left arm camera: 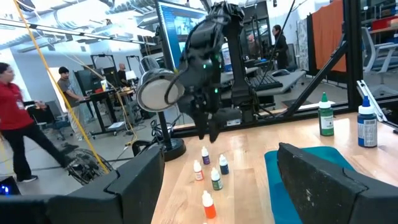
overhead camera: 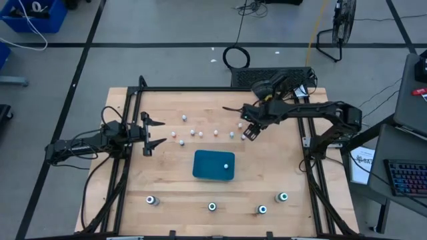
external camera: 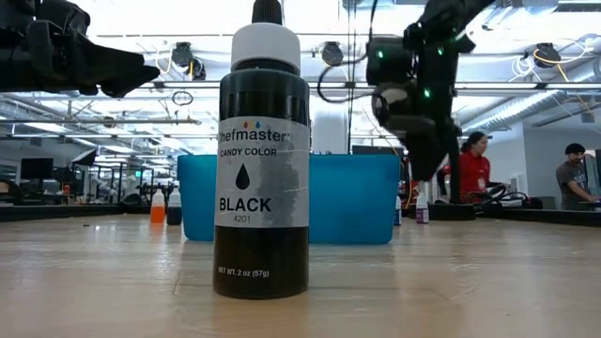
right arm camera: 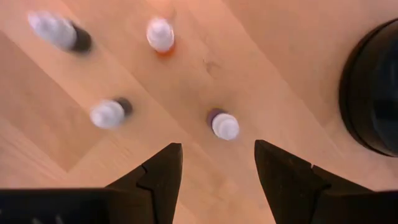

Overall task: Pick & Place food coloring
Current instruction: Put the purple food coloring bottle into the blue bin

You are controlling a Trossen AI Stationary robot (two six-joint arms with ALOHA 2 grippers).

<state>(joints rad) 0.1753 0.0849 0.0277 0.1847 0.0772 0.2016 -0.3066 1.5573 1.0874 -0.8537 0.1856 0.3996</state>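
Small food coloring bottles (overhead camera: 199,135) stand upright in a loose row across the middle of the table, and one sits in the teal tray (overhead camera: 203,163). My right gripper (overhead camera: 250,132) hangs open above the right end of that row, pointing down. In its wrist view (right arm camera: 217,163) a white-capped bottle (right arm camera: 225,126) stands just ahead of the gap between the fingers, untouched. My left gripper (overhead camera: 153,133) waits open at the table's left, above the surface. Several bigger dark bottles (overhead camera: 212,207) stand along the near edge; the black one (external camera: 263,160) fills the low view.
Other small bottles (right arm camera: 107,114) (right arm camera: 160,34) stand close to the one under my right gripper. The teal tray (external camera: 357,202) lies just near of the row. A dark round object (right arm camera: 373,87) shows beside the right fingers. People move in the room beyond the table.
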